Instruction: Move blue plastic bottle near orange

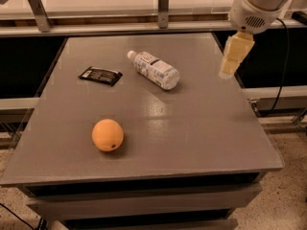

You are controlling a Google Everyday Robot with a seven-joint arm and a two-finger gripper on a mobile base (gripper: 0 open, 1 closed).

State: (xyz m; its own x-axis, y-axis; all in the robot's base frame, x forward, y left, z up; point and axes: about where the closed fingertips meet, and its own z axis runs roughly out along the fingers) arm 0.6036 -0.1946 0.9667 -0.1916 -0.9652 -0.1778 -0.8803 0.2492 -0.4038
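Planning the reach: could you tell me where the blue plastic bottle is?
The blue plastic bottle lies far-centre on the table, right of the black wrapper; the hand hovers over the right edge.

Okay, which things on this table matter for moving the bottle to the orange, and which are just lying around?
For the job: blue plastic bottle, on its side; orange; pincer, above the right edge of the table.
Just lying about: black wrapper.

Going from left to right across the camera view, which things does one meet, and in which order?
Round smooth orange fruit → clear plastic bottle with white cap and pale blue label → pale yellow gripper, hanging near the right edge of the grey table. The flat black wrapper overlaps the orange sideways, so it is left out.
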